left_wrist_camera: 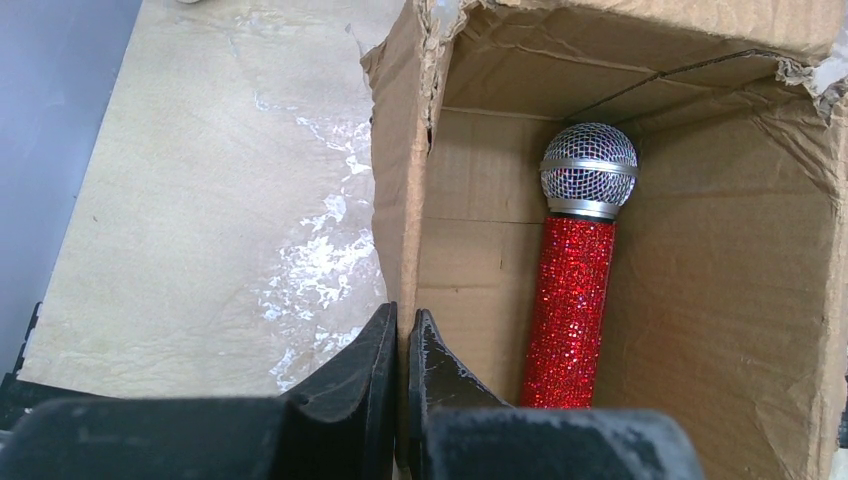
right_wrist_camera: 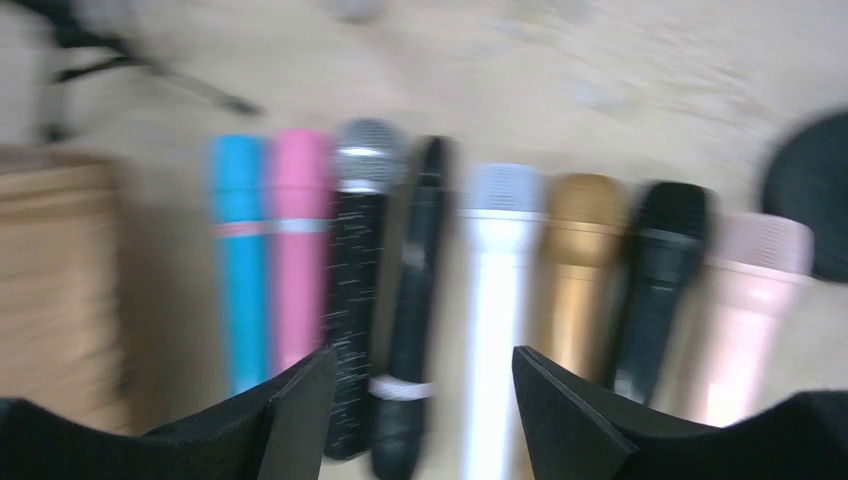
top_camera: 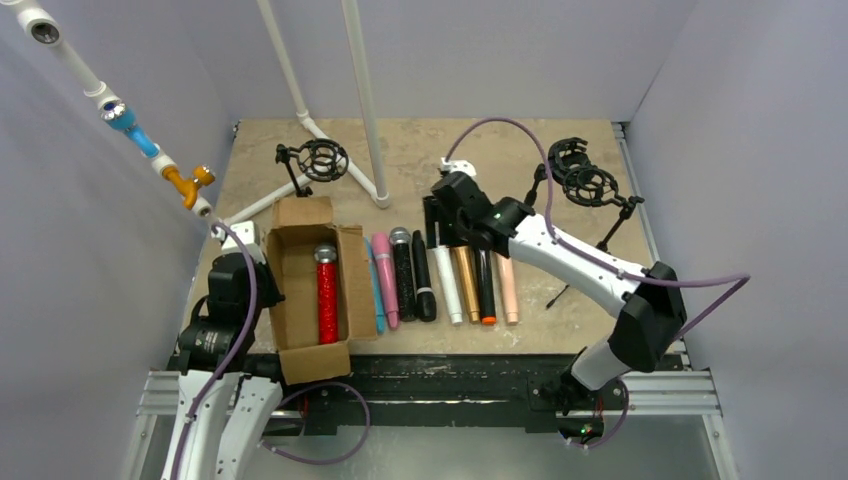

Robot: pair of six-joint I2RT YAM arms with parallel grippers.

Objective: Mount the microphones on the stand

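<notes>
Red glitter microphone: one, lying in the cardboard box, lower left of the top view, silver head toward the far end.
Microphones: eight, side by side on the desk, centre frame: blue, pink, speckled black, black, white, gold, black, peach.
Stands: three with ring mounts, one upper centre-left and two upper right.
Left fingers: pressed together, gripping the box's left wall.
Right fingers: apart, hovering over the row; view blurred.

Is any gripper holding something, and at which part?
Right gripper is open over the microphones, holding nothing. Left gripper is shut on the box's left wall, holding it.
</notes>
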